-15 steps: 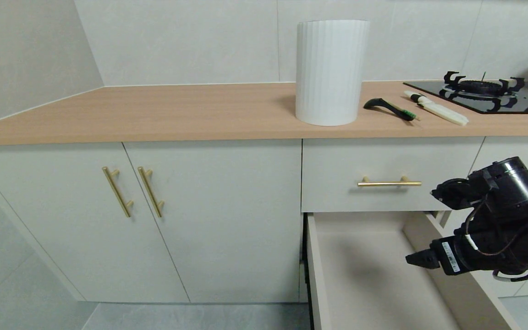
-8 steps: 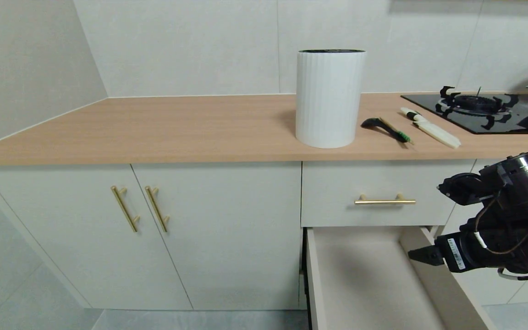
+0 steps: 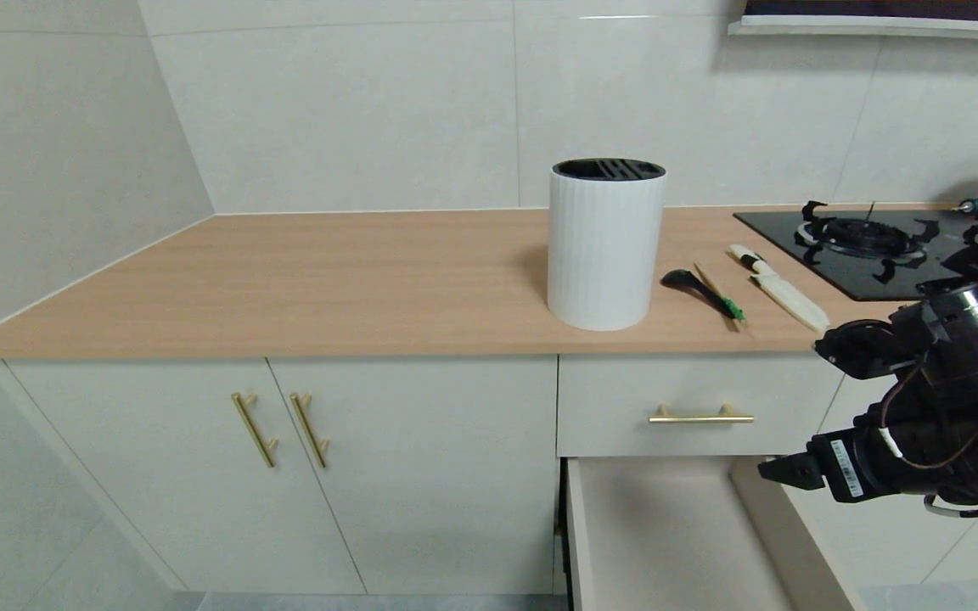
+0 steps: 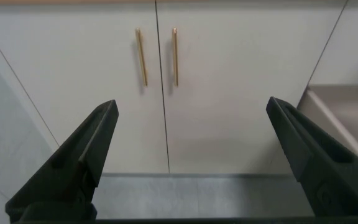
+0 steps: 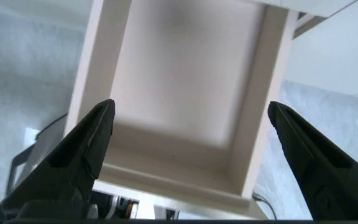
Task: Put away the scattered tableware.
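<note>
Both grippers are empty with jaws spread wide. The right gripper (image 5: 189, 106) hangs below and to the right of the white holder (image 3: 604, 246), over the open drawer (image 3: 578, 543). The left gripper (image 4: 191, 102) sits low, facing the cupboard doors (image 4: 157, 56) below and to the left of the holder. None of the tableware has been put away. A black spoon (image 3: 693, 283), a thin stick with a green end (image 3: 722, 297) and a white knife (image 3: 782, 288) lie on the countertop (image 3: 328, 280) just right of the holder. Hazards, as judged:

- The knife lies farthest from the holder, its tip close to the counter's front edge, so a glancing contact could slide it off.
- The spoon and stick lie so close together that I cannot tell whether they touch, and a wide grasp may take both or flick one away.
- The spoon head lies near the holder's base, so a low approach could strike the holder.
- The right arm has to rise from below the counter, and may catch the closed drawer's handle (image 3: 699, 416) or the counter lip.
</note>
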Controlling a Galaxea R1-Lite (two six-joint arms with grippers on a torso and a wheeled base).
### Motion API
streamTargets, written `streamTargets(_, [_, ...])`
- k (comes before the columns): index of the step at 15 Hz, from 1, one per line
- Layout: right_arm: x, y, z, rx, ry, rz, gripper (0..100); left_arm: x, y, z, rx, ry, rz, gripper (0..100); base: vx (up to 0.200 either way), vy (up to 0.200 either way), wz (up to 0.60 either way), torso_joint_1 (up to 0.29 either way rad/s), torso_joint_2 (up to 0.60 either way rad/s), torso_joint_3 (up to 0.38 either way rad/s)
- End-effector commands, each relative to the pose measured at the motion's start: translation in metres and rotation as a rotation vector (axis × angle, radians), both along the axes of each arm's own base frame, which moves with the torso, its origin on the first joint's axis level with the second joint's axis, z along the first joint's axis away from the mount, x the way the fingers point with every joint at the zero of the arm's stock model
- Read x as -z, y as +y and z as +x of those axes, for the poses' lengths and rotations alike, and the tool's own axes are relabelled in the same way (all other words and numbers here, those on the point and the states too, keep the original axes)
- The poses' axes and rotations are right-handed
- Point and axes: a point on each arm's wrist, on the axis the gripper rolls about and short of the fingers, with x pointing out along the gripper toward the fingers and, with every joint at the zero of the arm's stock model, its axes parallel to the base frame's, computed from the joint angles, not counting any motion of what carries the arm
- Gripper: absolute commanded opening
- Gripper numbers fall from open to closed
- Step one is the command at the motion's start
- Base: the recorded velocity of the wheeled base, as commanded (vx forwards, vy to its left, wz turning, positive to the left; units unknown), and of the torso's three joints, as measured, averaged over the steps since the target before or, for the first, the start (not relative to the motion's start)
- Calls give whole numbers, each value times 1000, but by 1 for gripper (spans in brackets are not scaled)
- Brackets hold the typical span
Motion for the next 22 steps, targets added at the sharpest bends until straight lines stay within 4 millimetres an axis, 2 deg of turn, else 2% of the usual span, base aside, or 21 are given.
streamTargets(1, [0,0,1,0,1,0,100,0,0,0,1,1,0,100,0,0,0,198,-476,-286])
streamTargets(5, [-8,2,5,-4,-94,33,100,0,0,0,1,1,0,100,0,0,0,146,-353,-211])
streamTargets(7, [-25,6,19,-2,-212,70,100,0,0,0,1,1,0,100,0,0,0,23,-45,-28])
streamTargets(8, [-39,9,44,24,-265,81,100,0,0,0,1,1,0,100,0,0,0,0,0,0])
streamTargets(9, [-43,10,51,30,-277,84,100,0,0,0,1,1,0,100,0,0,0,0,0,0])
streamTargets(10, [-50,14,82,76,-282,59,100,0,0,0,1,1,0,100,0,0,0,0,0,0])
streamTargets(11, [-52,17,95,102,-283,62,100,0,0,0,1,1,0,100,0,0,0,0,0,0])
streamTargets(12, [-51,18,100,119,-279,79,100,0,0,0,1,1,0,100,0,0,0,0,0,0])
streamTargets(13, [-41,24,120,193,-261,130,100,0,0,0,1,1,0,100,0,0,0,0,0,0])
streamTargets(14, [-38,25,125,215,-262,122,100,0,0,0,1,1,0,100,0,0,0,0,0,0])
streamTargets(15, [-25,28,134,238,-238,93,100,0,0,0,1,1,0,100,0,0,0,0,0,0])
streamTargets(17, [-15,31,144,248,-251,91,100,0,0,0,1,1,0,100,0,0,0,0,0,0])
streamTargets(22, [1,27,154,287,-231,47,100,0,0,0,1,1,0,100,0,0,0,0,0,0])
